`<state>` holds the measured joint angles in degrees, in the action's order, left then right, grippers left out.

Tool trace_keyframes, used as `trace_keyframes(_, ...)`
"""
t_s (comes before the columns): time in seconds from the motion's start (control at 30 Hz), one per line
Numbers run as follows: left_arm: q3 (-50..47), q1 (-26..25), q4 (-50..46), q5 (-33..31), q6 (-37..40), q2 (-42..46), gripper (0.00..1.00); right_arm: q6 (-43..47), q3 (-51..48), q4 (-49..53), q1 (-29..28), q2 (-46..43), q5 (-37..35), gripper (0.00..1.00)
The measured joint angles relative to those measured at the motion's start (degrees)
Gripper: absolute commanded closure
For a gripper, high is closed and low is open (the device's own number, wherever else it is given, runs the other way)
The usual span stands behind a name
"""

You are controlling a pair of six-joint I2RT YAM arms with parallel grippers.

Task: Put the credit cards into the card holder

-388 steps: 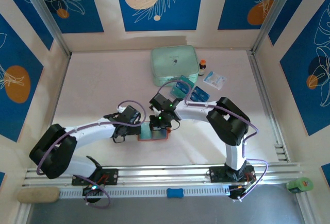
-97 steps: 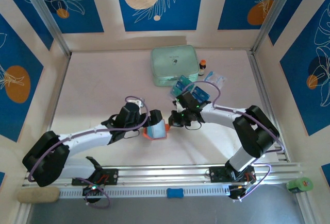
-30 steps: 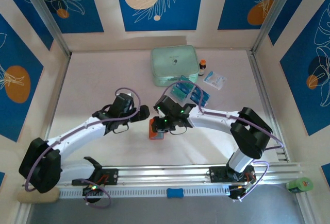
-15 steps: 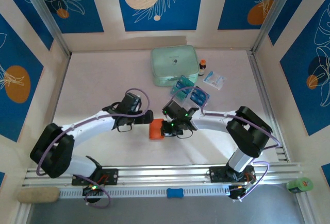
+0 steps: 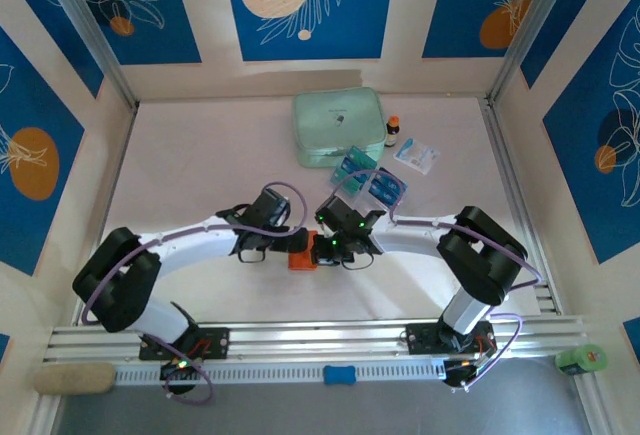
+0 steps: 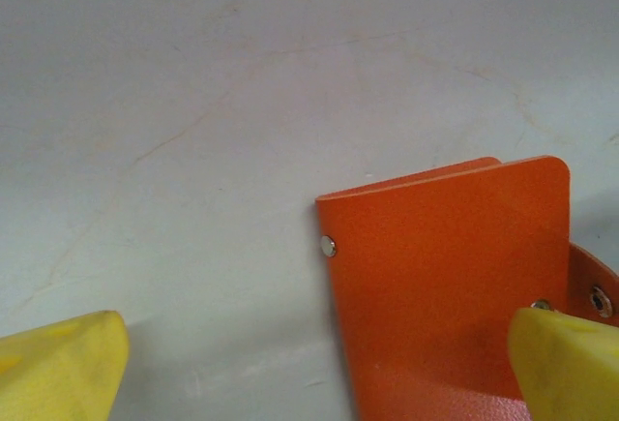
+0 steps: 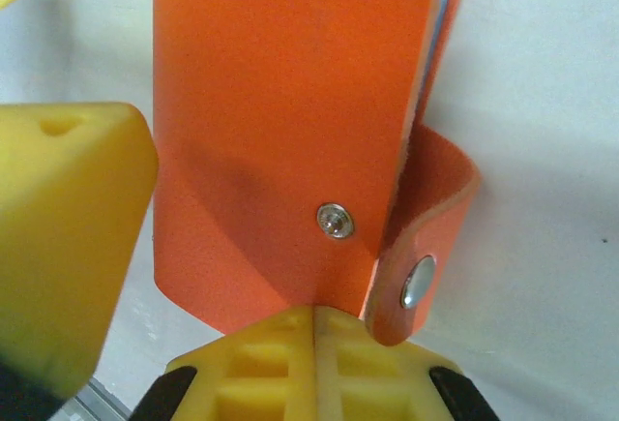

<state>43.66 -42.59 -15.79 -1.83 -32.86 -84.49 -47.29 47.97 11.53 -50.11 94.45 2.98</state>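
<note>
Card holder (image 5: 303, 258): orange, folded shut, lying flat on the worktop (image 5: 200, 155) near centre; its snap tab (image 7: 426, 247) curls loose, not fastened.
My left jaws: spread wide, yellow fingers (image 6: 58, 368) far apart, the right one at the holder's snap corner.
My right jaws: close against the holder from the right; pressed together.
Credit cards (image 5: 385, 187): loose, farther right, beside the mint case (image 5: 338, 127).

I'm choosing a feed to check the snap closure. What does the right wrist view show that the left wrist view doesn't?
Right wrist: the snap tab curling round the card holder edge, its stud unfastened beside the cover's stud. Left wrist: the left fingers spread wide and a rivet at the holder's corner. Both: the orange holder folded over on the table, and the tab's stud.
</note>
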Motion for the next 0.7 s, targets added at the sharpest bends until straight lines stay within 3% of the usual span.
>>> trace_keyframes(0.43,-1.4,-2.5,-1.6,-4.7,0.1,-2.2,0.00,-0.3,0.0,0.5,1.1,0.0,0.5,0.96)
trace_keyframes(0.6,-0.5,-4.2,-2.3,-7.6,0.0,-3.1,0.00,0.6,0.0,3.3,4.5,-4.3,0.2,0.95)
trace_keyframes(0.7,-0.4,-4.8,-2.3,-8.6,-0.1,-3.1,0.00,1.4,0.2,4.8,7.0,-6.7,0.0,0.88)
